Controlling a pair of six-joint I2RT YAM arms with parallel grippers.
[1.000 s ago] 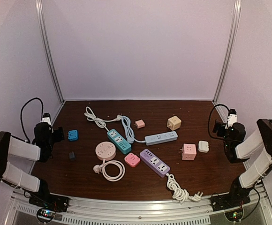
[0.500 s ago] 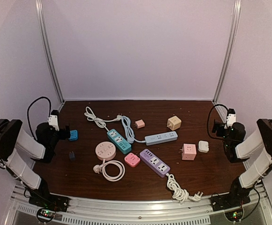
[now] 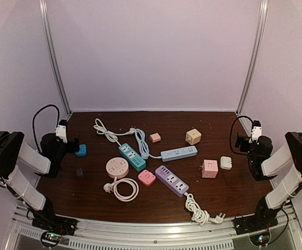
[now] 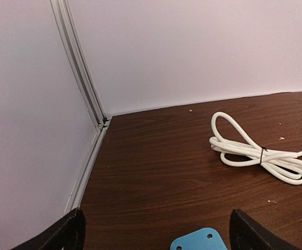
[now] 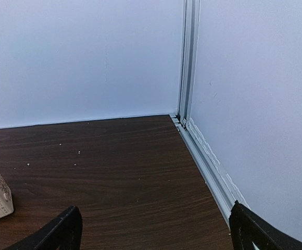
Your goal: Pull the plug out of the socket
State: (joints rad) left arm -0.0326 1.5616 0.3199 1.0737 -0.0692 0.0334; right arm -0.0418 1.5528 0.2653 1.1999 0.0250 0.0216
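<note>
Several power strips and adapters lie mid-table: a teal strip [image 3: 131, 156], a pale blue strip [image 3: 178, 153] whose cable loops by the teal one, a purple strip [image 3: 172, 180], and a round pink socket [image 3: 116, 167] with a white coiled cord. A pink cube socket [image 3: 209, 168] has something small at its left side; I cannot tell whether it is a seated plug. My left gripper [image 3: 71, 145] is open at the far left, just left of a small blue adapter [image 3: 81, 150], which also shows in the left wrist view [image 4: 199, 240]. My right gripper [image 3: 243, 141] is open and empty at the far right.
A bundled white cord [image 4: 260, 155] lies at the back left. A cream cube socket [image 3: 193, 136], a pink plug adapter [image 3: 154, 137], a white adapter [image 3: 225, 162], a pink adapter [image 3: 146, 177] and a small dark adapter [image 3: 79, 173] lie about. Frame rails run along both side walls.
My left arm has swung toward the back and slightly right, bringing its gripper to the blue adapter. The right arm has barely moved.
</note>
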